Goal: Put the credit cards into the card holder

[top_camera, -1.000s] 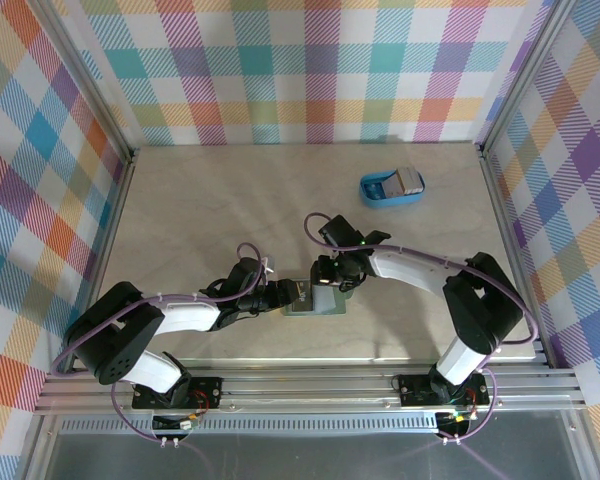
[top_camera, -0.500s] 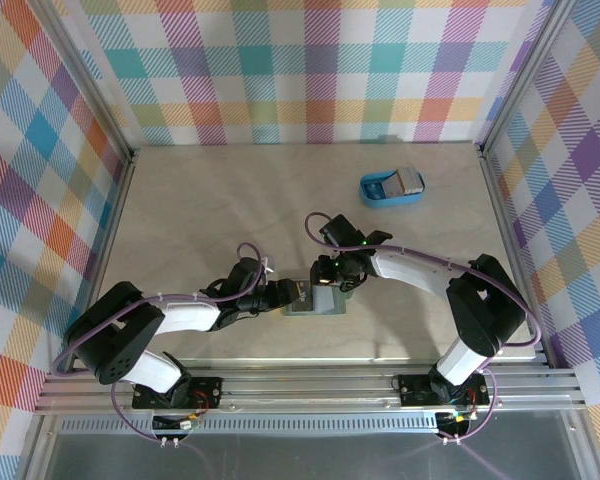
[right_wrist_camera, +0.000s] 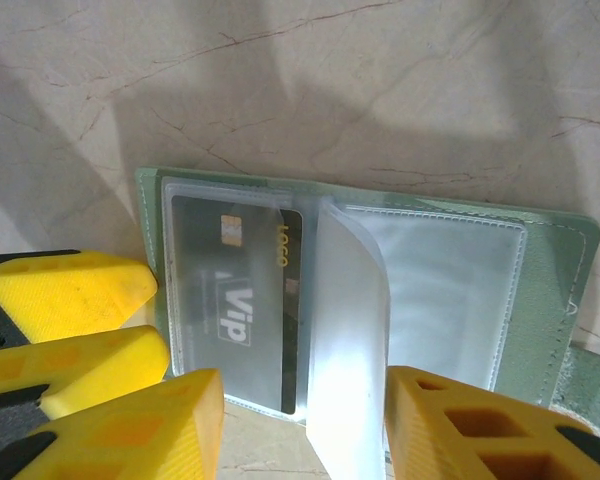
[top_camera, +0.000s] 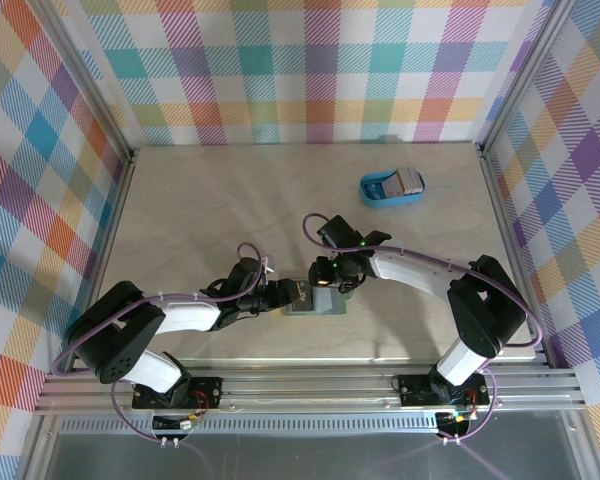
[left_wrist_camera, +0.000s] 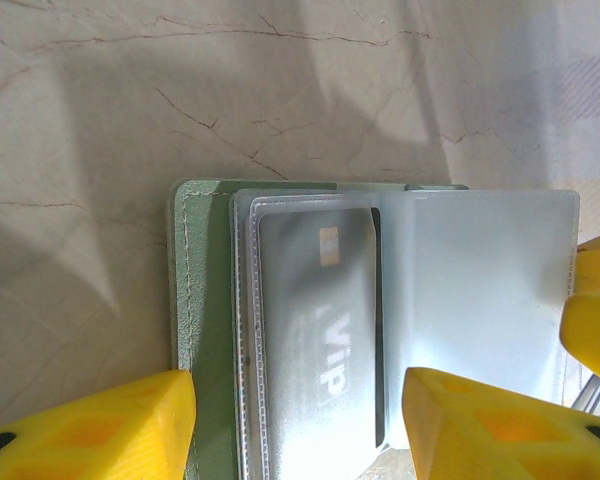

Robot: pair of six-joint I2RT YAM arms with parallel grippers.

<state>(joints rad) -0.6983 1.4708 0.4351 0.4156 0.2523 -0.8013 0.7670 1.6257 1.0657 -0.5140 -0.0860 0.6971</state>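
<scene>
Card holder (top_camera: 320, 307) lies open and flat on the tabletop (top_camera: 210, 200), near the front edge and about midway between left and right, with both of your grippers meeting over it. It is a soft sage-green wallet with a stitched border, and clear plastic sleeves are bound along its spine.

From the left wrist you see the green cover (left_wrist_camera: 198, 300) showing past the left side of the sleeves. A grey card (left_wrist_camera: 320, 330) marked "VIP", with a small gold chip, sits inside the top sleeve. In the right wrist view the same grey card (right_wrist_camera: 235, 300) fills the left-hand pocket. One clear sleeve leaf (right_wrist_camera: 345, 330) stands lifted and curled at the middle, and the right-hand pocket looks unfilled.

Your left gripper (left_wrist_camera: 295, 430) comes in from the left with its yellow fingers apart, on either side of the sleeve with the card and clamped on nothing. Your right gripper (right_wrist_camera: 302, 430) is also spread, the lifted leaf standing between its fingers without being pinched.

Well apart, at the far right of the tabletop, the blue tray (top_camera: 378, 190) holds the remaining credit cards (top_camera: 410, 181), too small to count.
</scene>
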